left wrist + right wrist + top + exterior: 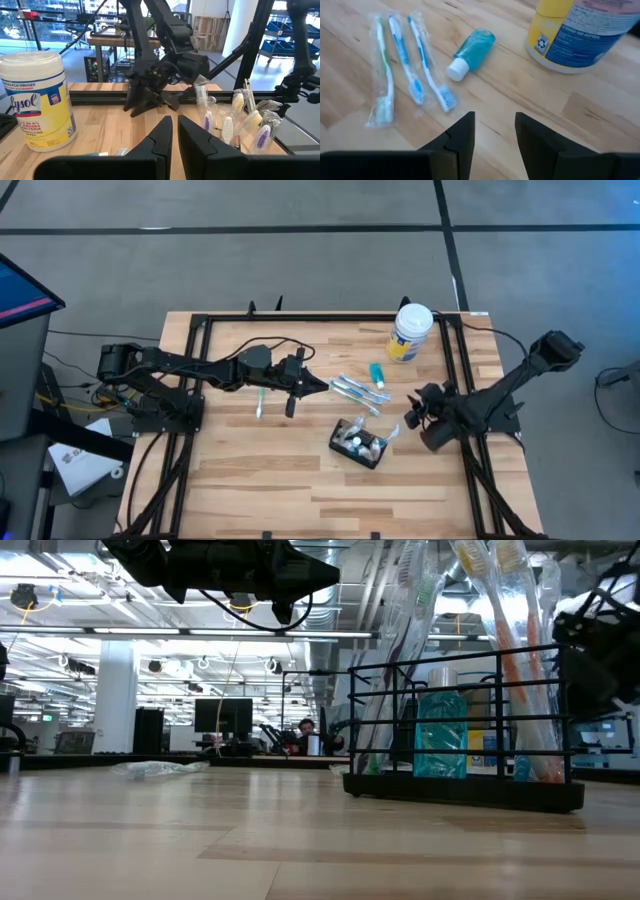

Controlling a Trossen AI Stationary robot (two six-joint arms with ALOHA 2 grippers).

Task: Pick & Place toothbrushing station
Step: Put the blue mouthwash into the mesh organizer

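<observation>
The toothbrushing station (358, 445), a black wire rack with several toothbrushes and a small teal bottle standing in it, rests on its base at the table's middle; the low view shows it close up (460, 785). My right gripper (411, 418) hovers open just right of it, slanting down over bare wood (494, 131), nothing between its fingers. My left gripper (322, 387) is held level above the table, left of the station, shut and empty (174, 131).
Three wrapped toothbrushes (405, 70) and a small teal bottle (470, 47) lie flat between the two grippers. A white-lidded yellow tub (411, 332) stands at the far right. A green toothbrush (258, 402) lies under the left arm. Bare wood stretches along the near edge.
</observation>
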